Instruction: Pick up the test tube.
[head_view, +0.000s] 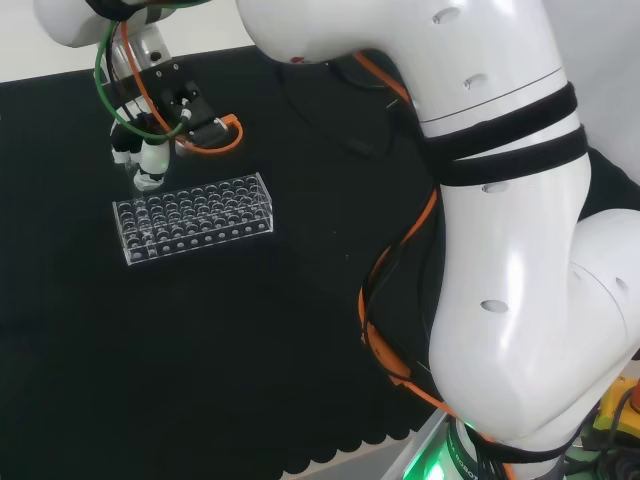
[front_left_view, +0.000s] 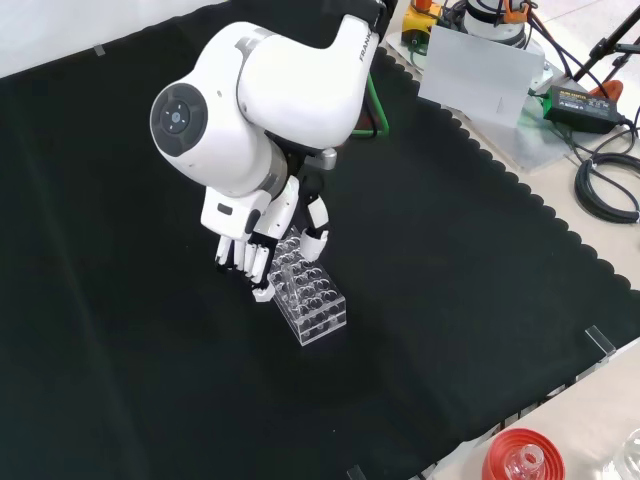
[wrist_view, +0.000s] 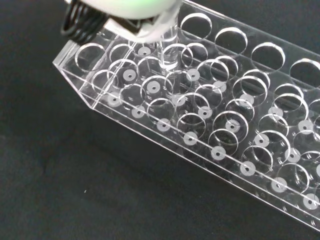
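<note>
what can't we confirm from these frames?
- Test tube: wrist view, its top hidden by the blurred white part of the hand.
- Hand's hold: head view, the fingers meet the clear rack too small to judge; front view, the fingers hide the contact.
- Red stand: front view, cut by the edge.

The rack lies on the desk directly under the hand (its left end, head view).
</note>
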